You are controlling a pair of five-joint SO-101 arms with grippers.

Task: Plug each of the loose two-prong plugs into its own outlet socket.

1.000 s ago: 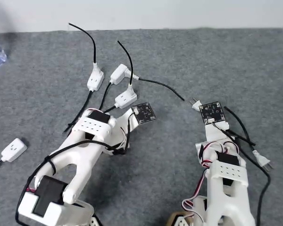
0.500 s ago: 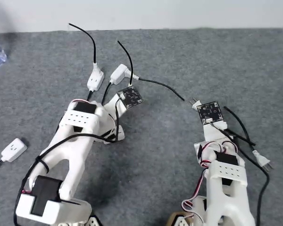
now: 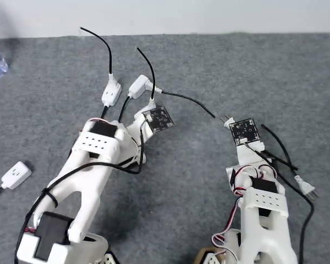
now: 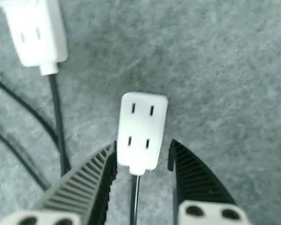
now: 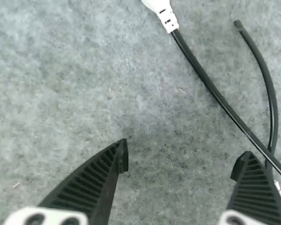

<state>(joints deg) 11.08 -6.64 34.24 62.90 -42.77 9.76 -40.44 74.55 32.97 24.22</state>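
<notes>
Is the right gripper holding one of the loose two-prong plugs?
No, the right gripper is open, with only bare grey carpet between its black ribbed fingers.

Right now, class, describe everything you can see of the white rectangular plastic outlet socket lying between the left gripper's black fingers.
The white rectangular outlet socket looks like smooth plastic with rounded corners. Its upturned face carries two pairs of narrow slots, all empty. It lies flat on the grey carpet, and a black cord leaves the end nearest the left gripper. That gripper's open ribbed fingers flank this end, one on each side; whether they touch it cannot be told.
</notes>
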